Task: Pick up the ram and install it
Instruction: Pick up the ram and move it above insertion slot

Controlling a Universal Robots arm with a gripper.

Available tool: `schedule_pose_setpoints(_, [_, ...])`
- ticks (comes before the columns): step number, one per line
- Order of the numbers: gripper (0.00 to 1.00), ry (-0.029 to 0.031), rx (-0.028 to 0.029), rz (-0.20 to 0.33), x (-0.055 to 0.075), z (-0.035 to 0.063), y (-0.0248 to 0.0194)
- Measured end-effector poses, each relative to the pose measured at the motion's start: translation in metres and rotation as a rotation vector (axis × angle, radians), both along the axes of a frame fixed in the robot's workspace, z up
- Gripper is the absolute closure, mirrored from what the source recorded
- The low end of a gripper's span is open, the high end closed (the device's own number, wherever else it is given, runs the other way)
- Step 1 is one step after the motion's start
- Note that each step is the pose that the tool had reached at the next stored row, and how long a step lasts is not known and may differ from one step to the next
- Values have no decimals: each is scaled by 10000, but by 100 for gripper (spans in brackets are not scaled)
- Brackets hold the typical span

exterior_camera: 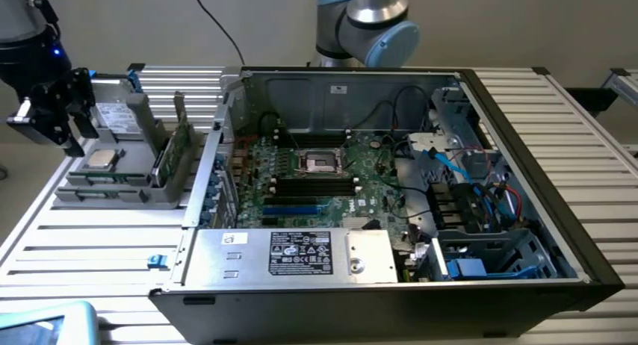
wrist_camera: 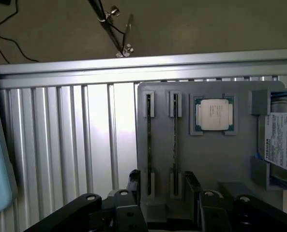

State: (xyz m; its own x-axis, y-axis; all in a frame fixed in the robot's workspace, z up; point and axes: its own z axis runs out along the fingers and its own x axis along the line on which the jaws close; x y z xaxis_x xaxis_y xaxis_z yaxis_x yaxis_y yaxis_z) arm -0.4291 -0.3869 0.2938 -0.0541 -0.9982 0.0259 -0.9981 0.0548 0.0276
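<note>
The claw [wrist_camera: 162, 178] hovers released over the grey holder [wrist_camera: 211, 159] near the table's [exterior_camera: 90, 240] edge on the exterior view's left, where the ram [exterior_camera: 179, 157] stands on edge; a good grasp likely needs centring over it, jaws square to its flat faces

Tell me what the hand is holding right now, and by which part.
Nothing is held. The hand is open, hovering above the two ram sticks that stand on edge in the grey holder.

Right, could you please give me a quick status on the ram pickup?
Hand open above the grey holder, holding nothing. Ram upright in the holder, untouched. Processor chip beside it, clear of the hand.
</note>
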Motion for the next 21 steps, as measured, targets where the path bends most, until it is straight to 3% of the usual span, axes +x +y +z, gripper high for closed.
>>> schedule_pose_setpoints(5, [51, -14, 37, -12, 4, -87, -14])
schedule_pose_setpoints(11, [51, -15, 78, -50, 30, -196, -88])
schedule_pose_setpoints(21, [51, -15, 86, -108, 101, -379, -146])
